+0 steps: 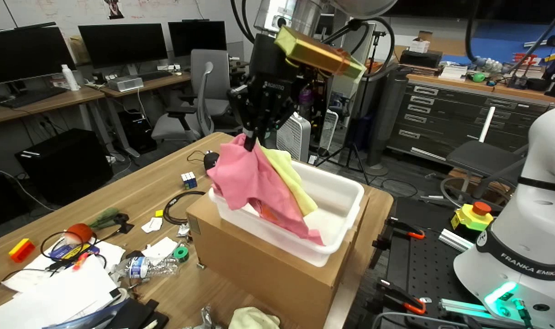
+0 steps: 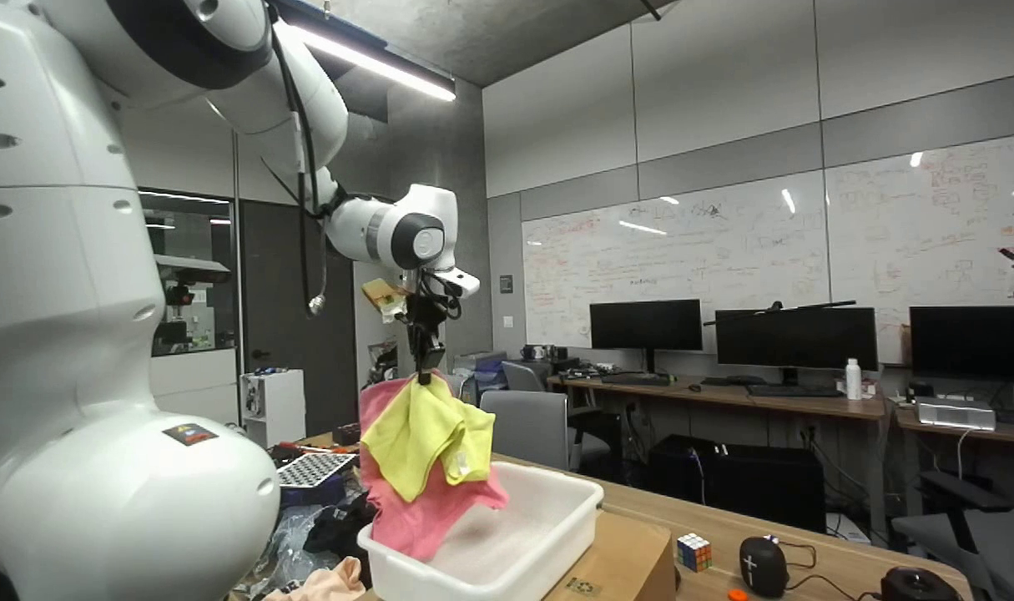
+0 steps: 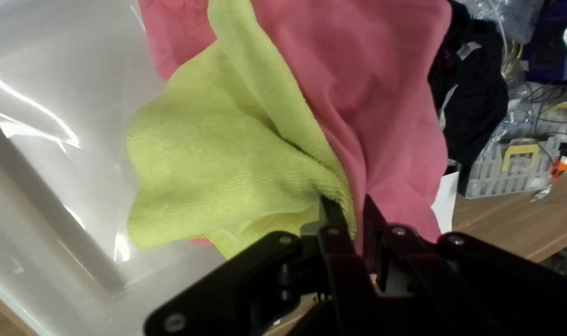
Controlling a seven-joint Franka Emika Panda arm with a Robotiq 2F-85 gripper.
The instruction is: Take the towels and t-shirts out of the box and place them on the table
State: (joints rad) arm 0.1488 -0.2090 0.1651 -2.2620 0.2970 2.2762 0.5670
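- Clamping yellow cloth (image 3: 208, 154) and pink cloth (image 3: 381, 84) together in gripper (image 3: 351, 210)
- both cloths are hanging over white bin (image 2: 565, 547)
- bin is sitting on cardboard box (image 1: 268, 269)

1 pink cloth (image 1: 245, 176), 1 yellow cloth (image 2: 419, 434), 1 white bin (image 1: 261, 232), 1 cardboard box (image 1: 263, 272). In an exterior view: 2 clamps (image 1: 403, 226) near right, 3 monitors (image 1: 122, 48) far left, 1 clear bottle (image 1: 163, 266) near left.

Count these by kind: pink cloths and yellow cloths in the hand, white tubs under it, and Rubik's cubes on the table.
Pink cloth: 1
Yellow cloth: 1
White tub: 1
Rubik's cube: 1
Total: 4 visible; folds may hide more.
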